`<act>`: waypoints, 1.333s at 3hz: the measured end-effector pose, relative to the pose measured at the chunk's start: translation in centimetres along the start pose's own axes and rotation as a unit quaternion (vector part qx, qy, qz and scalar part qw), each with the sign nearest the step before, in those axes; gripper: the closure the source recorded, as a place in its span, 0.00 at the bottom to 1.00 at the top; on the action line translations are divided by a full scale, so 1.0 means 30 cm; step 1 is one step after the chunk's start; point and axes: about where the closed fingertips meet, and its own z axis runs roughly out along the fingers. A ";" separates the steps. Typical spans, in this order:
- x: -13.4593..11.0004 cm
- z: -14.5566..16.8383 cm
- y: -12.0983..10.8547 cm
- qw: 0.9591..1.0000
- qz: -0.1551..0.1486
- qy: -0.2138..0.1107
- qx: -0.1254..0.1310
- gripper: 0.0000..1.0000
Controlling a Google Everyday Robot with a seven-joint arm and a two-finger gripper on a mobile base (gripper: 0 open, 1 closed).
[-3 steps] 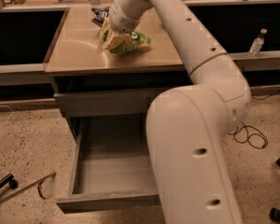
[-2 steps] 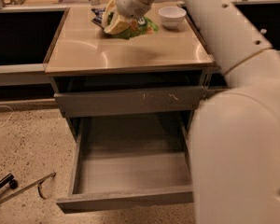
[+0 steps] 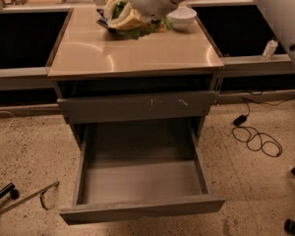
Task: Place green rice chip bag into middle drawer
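Note:
The green rice chip bag (image 3: 143,30) is above the back of the tan countertop (image 3: 132,55), bright green with yellow-orange print. My gripper (image 3: 120,11) comes in from the top right on the white arm and is closed around the bag's left part, well above the counter surface. The middle drawer (image 3: 137,208) is pulled far out below; it is wide, deep, grey and holds nothing. The bag is well behind and above the drawer.
A white bowl (image 3: 182,17) stands right of the bag. The grey drawer front with pale scratches (image 3: 137,107) is shut above the open drawer. A black cable (image 3: 255,137) lies on the floor at right, a black bar (image 3: 2,193) at lower left.
The white arm has swung out of the foreground to the upper right, so the open drawer and the bowl now show. The gripper stays on the bag above the counter's back.

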 end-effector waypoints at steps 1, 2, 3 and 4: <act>-0.015 0.053 0.114 1.000 0.005 -0.009 -0.029 1.00; -0.016 0.053 0.115 0.999 0.005 -0.009 -0.030 1.00; -0.069 0.039 0.180 0.999 0.006 -0.029 -0.045 1.00; -0.247 0.007 0.264 0.997 0.025 -0.072 -0.028 1.00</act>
